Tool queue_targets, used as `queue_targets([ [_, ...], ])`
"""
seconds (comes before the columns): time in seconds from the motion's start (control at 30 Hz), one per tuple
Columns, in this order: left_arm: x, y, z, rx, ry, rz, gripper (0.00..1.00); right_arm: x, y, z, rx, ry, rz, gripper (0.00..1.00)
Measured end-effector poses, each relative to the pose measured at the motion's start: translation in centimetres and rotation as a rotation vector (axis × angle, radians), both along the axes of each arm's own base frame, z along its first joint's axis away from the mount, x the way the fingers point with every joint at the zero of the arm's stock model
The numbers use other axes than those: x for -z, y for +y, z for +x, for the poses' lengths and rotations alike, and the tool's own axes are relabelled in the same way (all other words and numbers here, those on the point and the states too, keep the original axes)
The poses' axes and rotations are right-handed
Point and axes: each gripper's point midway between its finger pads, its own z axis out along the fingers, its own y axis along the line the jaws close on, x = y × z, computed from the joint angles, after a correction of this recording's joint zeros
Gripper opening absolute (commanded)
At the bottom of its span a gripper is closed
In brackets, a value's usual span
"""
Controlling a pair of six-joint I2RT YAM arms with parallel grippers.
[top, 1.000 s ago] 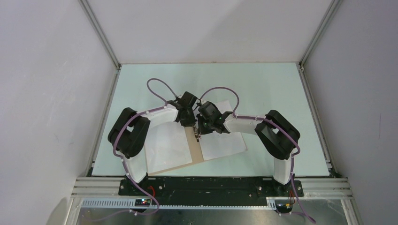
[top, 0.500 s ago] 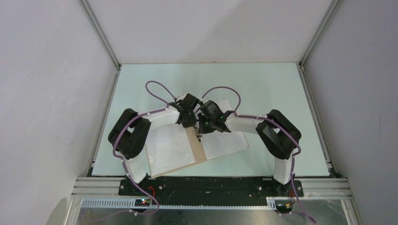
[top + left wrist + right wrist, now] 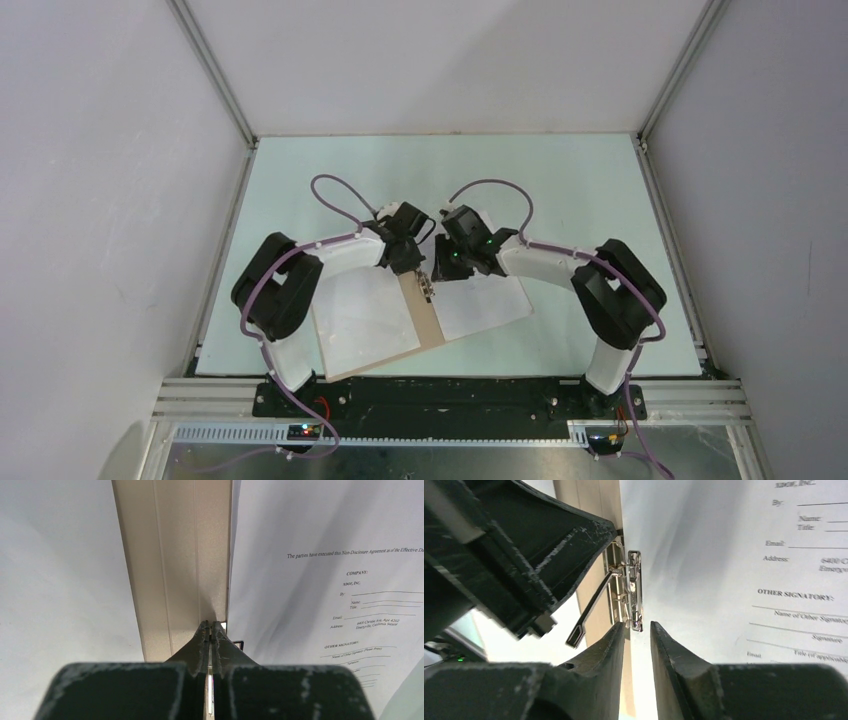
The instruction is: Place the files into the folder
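The tan folder (image 3: 428,325) lies open near the table's front, with white files on both leaves: a blank sheet (image 3: 360,315) on the left and a printed sheet (image 3: 485,305) on the right. The left wrist view shows the bare spine (image 3: 175,555) between the blank sheet (image 3: 60,570) and the printed sheet (image 3: 325,555). My left gripper (image 3: 210,625) is shut, its tips down at the spine by the metal clip's far end. My right gripper (image 3: 638,627) is open a little, its tips at the near end of the clip (image 3: 633,587). The clip's lever (image 3: 589,607) stands raised and free.
Both arms meet over the spine, the left gripper (image 3: 416,266) and the right gripper (image 3: 437,276) almost touching. The pale green table (image 3: 560,190) is walled by white panels on three sides. The arm bases stand at the front rail (image 3: 450,395).
The right arm has swung outward, its elbow moving right, and its gripper has opened slightly. The left gripper has edged slightly right.
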Motion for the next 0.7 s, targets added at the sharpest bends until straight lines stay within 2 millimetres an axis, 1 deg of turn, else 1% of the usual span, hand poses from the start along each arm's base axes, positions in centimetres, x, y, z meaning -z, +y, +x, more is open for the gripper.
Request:
queue_targets([
  [0.17, 0.0, 0.0, 0.0, -0.003, 0.000, -0.001, 0.00, -3.1, -0.2, 0.1, 0.068, 0.022, 0.077, 0.31],
  [0.23, 0.0, 0.0, 0.0, -0.002, 0.000, -0.001, 0.00, -4.3, 0.1, -0.1, 0.087, 0.031, 0.115, 0.31],
  [0.3, 0.0, 0.0, 0.0, -0.002, 0.000, -0.001, 0.00, -4.9, 0.5, -0.4, 0.104, 0.044, 0.139, 0.31],
  [0.5, 0.0, 0.0, 0.0, -0.002, 0.000, -0.002, 0.00, -5.0, 2.0, -1.9, 0.119, 0.064, 0.152, 0.30],
  [0.7, 0.0, 0.0, 0.0, -0.002, 0.000, -0.002, 0.00, -4.9, 2.6, -2.4, 0.138, 0.041, 0.137, 0.30],
])
